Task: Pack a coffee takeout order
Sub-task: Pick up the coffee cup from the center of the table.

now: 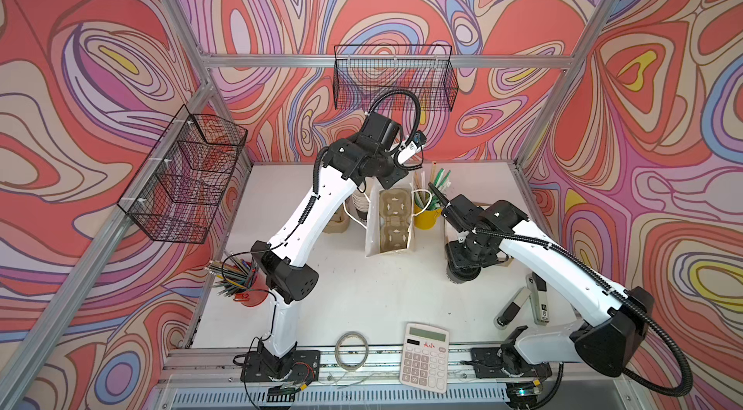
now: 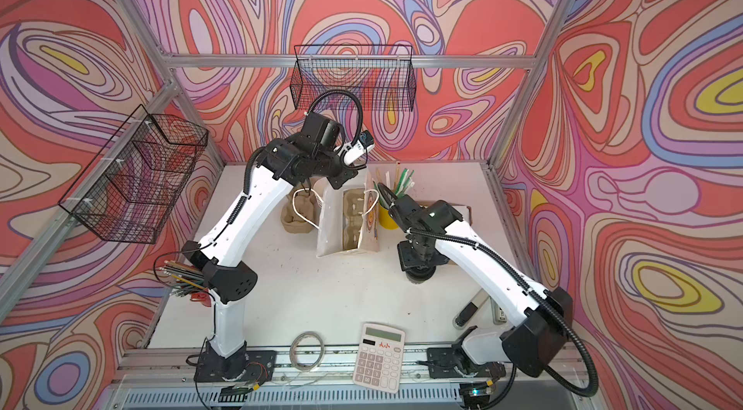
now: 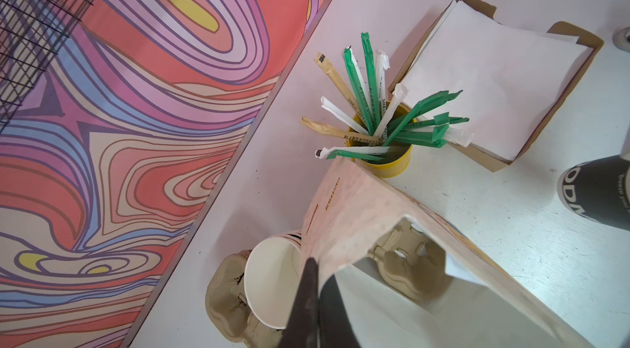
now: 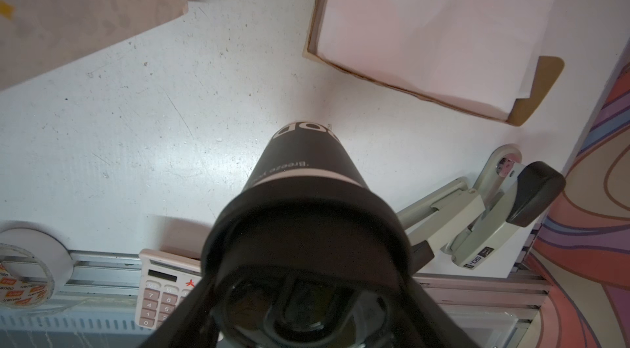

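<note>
The white paper bag [image 1: 372, 227] [image 2: 327, 227] stands open behind the table's middle, and the tan pulp carrier [image 1: 396, 215] [image 2: 356, 219] [image 3: 409, 261] lies inside it. My left gripper [image 1: 381, 188] [image 2: 337, 187] [image 3: 315, 281] is shut on the bag's far rim; the wrist view shows its dark fingers pinching the paper edge. To the right of the bag, my right gripper [image 1: 462, 263] [image 2: 418, 265] [image 4: 308, 261] reaches down from above and is still part open around the lid of the upright black cup [image 1: 460, 277] [image 3: 600, 192] [image 4: 300, 158]. Whether the cup's base touches the table I cannot tell.
A yellow pot of straws [image 1: 427, 219] [image 3: 392, 162] and a cardboard tray of napkins [image 3: 494, 80] [image 4: 426, 32] sit behind the cup. Stacked white-lined cups [image 3: 272, 281] and spare carriers [image 2: 295, 219] stand left of the bag. Calculator [image 1: 425, 355], tape roll [image 1: 352, 349], stapler [image 4: 484, 220] and pencil pot [image 1: 245, 283] line the front.
</note>
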`<action>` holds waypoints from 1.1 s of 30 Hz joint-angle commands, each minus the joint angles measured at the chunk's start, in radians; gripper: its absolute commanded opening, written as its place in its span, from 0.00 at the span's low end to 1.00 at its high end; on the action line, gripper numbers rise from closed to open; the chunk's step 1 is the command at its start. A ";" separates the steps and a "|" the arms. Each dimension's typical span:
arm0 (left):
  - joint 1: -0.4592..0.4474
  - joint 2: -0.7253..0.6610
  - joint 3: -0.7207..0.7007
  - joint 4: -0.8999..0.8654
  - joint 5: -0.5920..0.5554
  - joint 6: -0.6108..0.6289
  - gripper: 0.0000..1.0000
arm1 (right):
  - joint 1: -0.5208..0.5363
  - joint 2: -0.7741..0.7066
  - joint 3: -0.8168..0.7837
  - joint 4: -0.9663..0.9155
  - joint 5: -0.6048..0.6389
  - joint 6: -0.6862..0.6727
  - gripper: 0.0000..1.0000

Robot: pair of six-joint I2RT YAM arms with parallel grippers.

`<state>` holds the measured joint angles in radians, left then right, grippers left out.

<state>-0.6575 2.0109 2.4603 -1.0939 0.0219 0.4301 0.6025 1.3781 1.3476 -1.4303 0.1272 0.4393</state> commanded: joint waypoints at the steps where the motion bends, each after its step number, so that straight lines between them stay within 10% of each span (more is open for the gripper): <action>1: -0.018 -0.037 -0.023 -0.012 -0.011 -0.035 0.00 | -0.004 -0.016 0.005 -0.013 0.005 0.015 0.73; 12: -0.177 -0.213 -0.273 0.030 -0.238 -0.129 0.00 | -0.003 -0.070 -0.039 -0.026 -0.036 0.037 0.72; 33: -0.225 -0.246 -0.343 0.062 -0.139 -0.285 0.00 | 0.005 -0.145 -0.096 -0.048 -0.044 0.066 0.71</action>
<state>-0.8688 1.7523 2.0888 -1.0031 -0.1131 0.1852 0.6037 1.2469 1.2541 -1.4506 0.0772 0.4919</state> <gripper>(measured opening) 0.047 0.713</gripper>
